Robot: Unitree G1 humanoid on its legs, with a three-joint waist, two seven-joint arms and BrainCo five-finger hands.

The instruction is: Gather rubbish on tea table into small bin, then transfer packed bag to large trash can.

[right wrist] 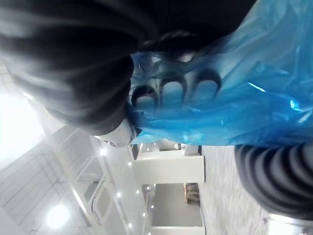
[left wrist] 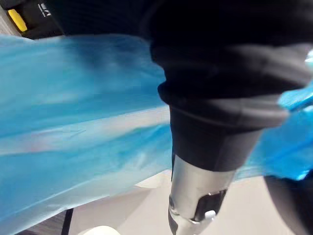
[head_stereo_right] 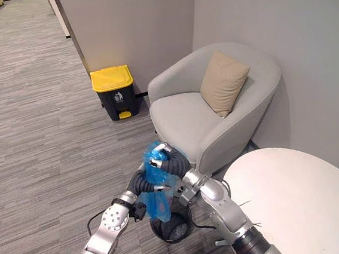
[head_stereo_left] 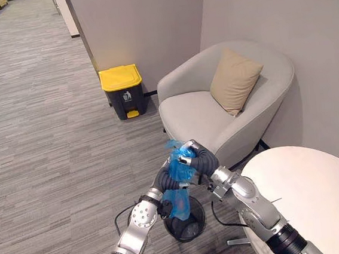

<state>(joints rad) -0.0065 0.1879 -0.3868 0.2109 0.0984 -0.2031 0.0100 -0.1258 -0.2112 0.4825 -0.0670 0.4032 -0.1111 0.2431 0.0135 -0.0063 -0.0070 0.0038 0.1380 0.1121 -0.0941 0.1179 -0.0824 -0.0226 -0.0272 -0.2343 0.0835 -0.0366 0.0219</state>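
Note:
A blue plastic bag point(head_stereo_left: 178, 203) hangs above the small black bin point(head_stereo_left: 187, 222), which stands on the carpet beside the white round table point(head_stereo_left: 311, 194). My right hand point(head_stereo_left: 200, 158) is shut on the bag's bunched top point(head_stereo_left: 179, 165); in the right wrist view its curled fingers point(right wrist: 171, 90) show through the blue film point(right wrist: 234, 83). My left hand point(head_stereo_left: 164, 179) presses against the same bunched part from the left, its fingers open, one fingertip showing in front of the plastic. The bag point(left wrist: 73, 122) stretches across the left wrist view. The large trash can point(head_stereo_left: 123, 90), dark with a yellow lid, stands by the wall ahead.
A light grey armchair point(head_stereo_left: 204, 114) with a tan cushion point(head_stereo_left: 234, 80) stands between the table and the large trash can. Grey carpet point(head_stereo_left: 44, 133) stretches out to the left, and a corridor runs off at the far left.

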